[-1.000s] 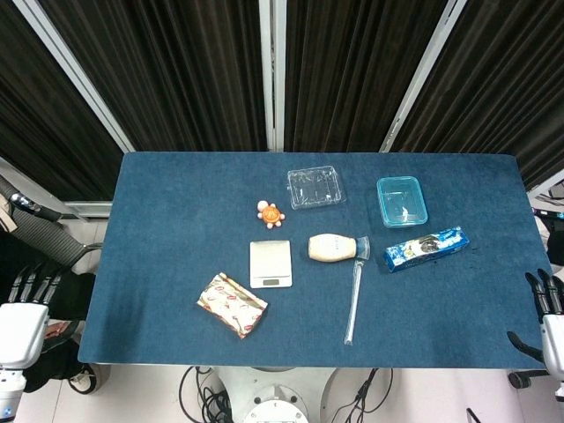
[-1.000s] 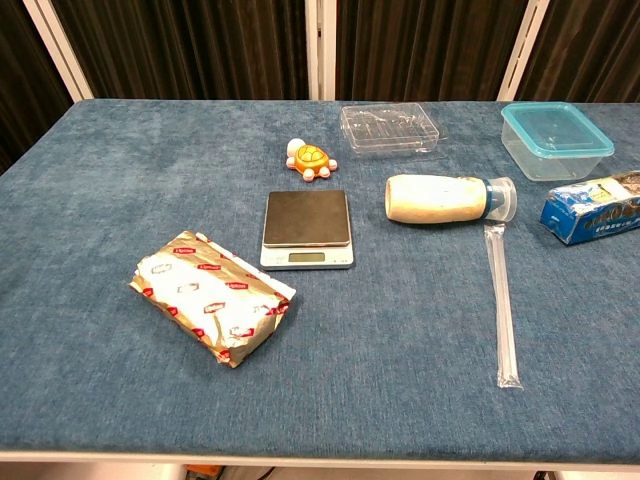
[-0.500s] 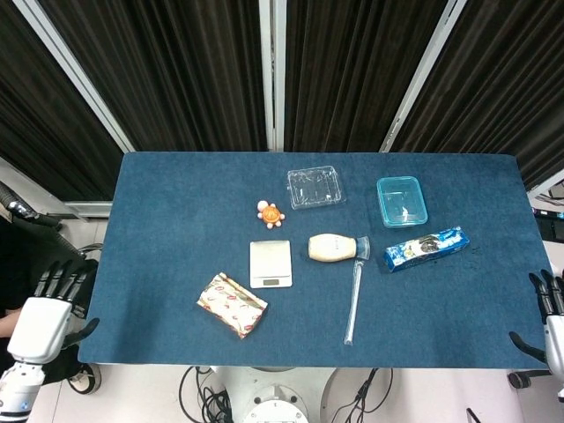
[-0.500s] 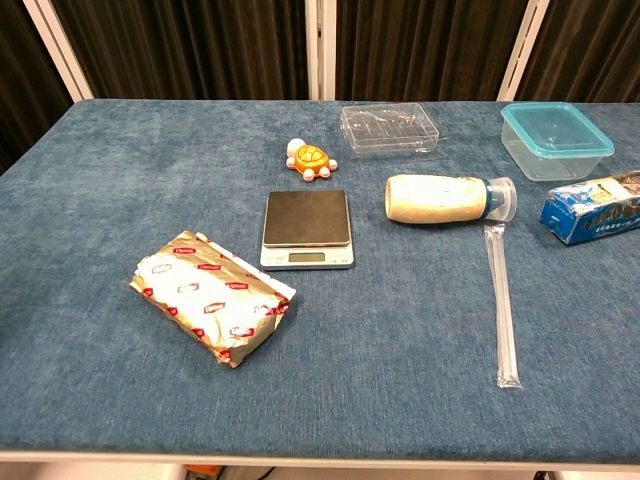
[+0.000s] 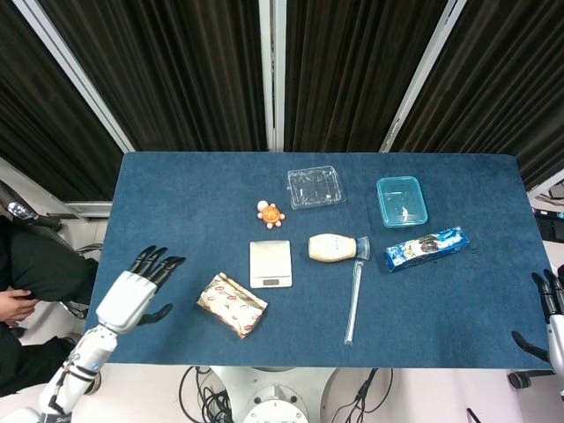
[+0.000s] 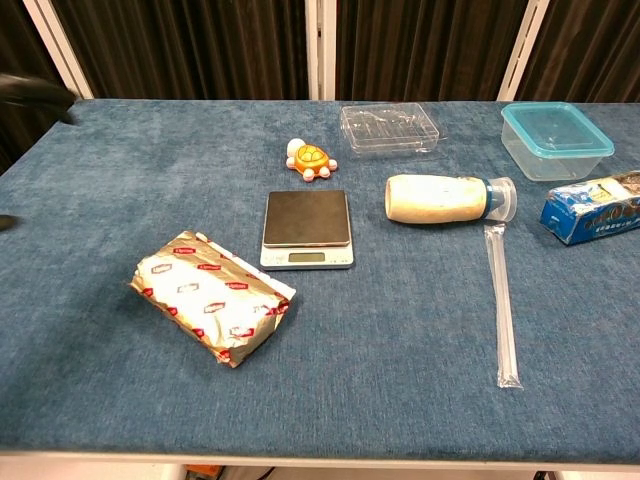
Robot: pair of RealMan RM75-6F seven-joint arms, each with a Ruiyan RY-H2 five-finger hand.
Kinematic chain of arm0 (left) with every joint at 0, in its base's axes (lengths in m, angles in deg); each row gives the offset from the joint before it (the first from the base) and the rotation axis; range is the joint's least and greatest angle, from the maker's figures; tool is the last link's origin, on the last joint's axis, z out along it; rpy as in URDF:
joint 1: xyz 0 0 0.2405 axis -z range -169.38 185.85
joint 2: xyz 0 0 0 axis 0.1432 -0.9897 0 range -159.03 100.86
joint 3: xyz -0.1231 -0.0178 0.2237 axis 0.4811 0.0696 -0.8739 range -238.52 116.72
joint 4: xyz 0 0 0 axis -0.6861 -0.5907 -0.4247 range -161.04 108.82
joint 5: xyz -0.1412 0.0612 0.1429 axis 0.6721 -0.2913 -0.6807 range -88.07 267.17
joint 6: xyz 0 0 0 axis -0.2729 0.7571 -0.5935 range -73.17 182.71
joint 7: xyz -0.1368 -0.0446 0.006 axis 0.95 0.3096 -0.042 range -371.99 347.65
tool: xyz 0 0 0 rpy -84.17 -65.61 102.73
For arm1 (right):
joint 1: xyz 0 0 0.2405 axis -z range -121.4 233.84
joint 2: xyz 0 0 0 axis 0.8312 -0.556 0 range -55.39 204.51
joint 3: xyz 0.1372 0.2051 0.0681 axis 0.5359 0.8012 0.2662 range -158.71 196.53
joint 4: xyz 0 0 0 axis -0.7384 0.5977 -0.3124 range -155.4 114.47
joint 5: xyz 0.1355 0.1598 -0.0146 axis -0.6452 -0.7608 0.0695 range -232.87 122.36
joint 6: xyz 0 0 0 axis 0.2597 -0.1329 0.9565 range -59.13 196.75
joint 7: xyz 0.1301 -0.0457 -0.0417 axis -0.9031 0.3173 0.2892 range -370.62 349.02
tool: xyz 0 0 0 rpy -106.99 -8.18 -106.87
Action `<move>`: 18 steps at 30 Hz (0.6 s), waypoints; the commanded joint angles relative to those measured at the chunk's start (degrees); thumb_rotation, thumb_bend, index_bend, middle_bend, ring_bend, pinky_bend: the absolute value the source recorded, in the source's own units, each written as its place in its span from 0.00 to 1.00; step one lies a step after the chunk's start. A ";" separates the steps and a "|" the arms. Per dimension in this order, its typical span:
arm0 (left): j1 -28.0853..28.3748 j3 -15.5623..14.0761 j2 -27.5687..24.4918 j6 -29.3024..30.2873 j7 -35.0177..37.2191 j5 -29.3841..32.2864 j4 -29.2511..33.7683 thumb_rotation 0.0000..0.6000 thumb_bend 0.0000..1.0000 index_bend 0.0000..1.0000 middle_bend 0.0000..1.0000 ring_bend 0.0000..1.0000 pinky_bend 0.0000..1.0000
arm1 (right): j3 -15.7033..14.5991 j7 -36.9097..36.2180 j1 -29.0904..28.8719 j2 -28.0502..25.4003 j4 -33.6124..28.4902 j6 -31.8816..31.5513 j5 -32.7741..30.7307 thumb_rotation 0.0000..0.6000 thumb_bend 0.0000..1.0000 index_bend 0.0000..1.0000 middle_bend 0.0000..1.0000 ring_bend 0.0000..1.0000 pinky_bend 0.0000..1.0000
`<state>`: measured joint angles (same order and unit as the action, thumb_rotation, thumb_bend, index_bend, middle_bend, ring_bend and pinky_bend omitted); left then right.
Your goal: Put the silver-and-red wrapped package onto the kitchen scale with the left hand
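Note:
The silver-and-red wrapped package (image 5: 232,305) (image 6: 211,297) lies flat on the blue table, near the front edge and left of centre. Just behind it to the right stands the small kitchen scale (image 5: 270,263) (image 6: 307,228), its platform bare. My left hand (image 5: 137,292) hovers over the table's left edge, well left of the package, fingers spread and holding nothing. In the chest view only dark fingertips (image 6: 35,88) show at the far left. My right hand (image 5: 551,307) hangs off the table's right edge, fingers apart and empty.
An orange toy turtle (image 5: 270,212) sits behind the scale, a clear plastic tray (image 5: 315,187) beyond it. A cream bottle (image 5: 335,248) lies right of the scale beside a long wrapped straw (image 5: 353,304). A teal container (image 5: 402,201) and blue packet (image 5: 426,248) stand at the right.
My left hand has swung in from beyond the table's left edge to over the left edge, closer to the package. The objects have not moved.

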<state>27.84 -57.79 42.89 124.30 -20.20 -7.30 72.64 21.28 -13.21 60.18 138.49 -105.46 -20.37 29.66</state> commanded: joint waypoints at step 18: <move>14.02 1.86 15.73 -13.67 4.98 5.94 -7.63 1.00 0.36 0.08 0.26 0.00 0.02 | 1.12 -1.90 0.11 -0.48 0.23 0.42 -2.09 1.00 0.07 0.00 0.00 0.00 0.00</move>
<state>41.42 -55.62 57.87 110.73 -15.35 -1.49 65.70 22.33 -15.03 60.25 138.05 -105.29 -19.99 27.66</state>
